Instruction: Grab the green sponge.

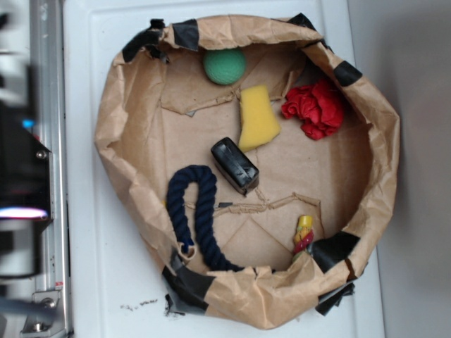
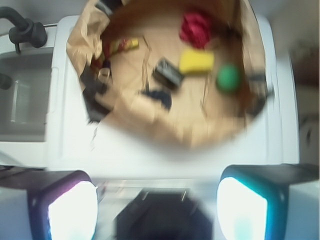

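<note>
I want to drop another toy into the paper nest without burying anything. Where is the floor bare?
The widest bare floor is right of centre, bounded by the red cloth above, the black block on the left and the small yellow-red toy below. Another patch lies left, between the paper wall and the rope. The top is crowded: green sponge, yellow sponge.

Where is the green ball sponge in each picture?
Exterior: the green sponge sits near the top, inside the paper nest, just above the yellow sponge.
Wrist: the green sponge is at the right of the nest, lower right of the yellow sponge.
Shared landmark: the yellow sponge.
</note>
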Controlling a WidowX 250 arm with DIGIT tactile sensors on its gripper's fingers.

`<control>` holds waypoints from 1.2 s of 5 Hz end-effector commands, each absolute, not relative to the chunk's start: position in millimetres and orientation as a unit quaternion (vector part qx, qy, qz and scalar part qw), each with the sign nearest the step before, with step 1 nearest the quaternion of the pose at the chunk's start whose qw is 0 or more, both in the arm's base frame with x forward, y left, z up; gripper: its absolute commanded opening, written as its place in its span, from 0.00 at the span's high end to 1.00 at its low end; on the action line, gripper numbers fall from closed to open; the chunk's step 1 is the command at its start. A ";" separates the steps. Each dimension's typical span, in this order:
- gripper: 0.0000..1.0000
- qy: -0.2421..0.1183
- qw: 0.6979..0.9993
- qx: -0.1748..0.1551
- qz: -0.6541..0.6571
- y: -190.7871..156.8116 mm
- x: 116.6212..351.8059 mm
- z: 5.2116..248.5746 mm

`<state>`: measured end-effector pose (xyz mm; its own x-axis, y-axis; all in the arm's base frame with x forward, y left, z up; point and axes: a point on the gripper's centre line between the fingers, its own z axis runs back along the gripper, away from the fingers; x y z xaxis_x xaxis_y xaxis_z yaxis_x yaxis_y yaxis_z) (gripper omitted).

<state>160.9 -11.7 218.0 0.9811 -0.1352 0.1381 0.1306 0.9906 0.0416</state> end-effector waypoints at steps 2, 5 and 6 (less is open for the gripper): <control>0.00 -0.124 0.945 0.061 -0.297 2.7 270.8 112.7; 0.00 -0.064 0.946 0.032 -0.316 45.7 283.9 76.2; 0.00 -0.066 0.942 0.022 -0.327 49.0 294.4 69.8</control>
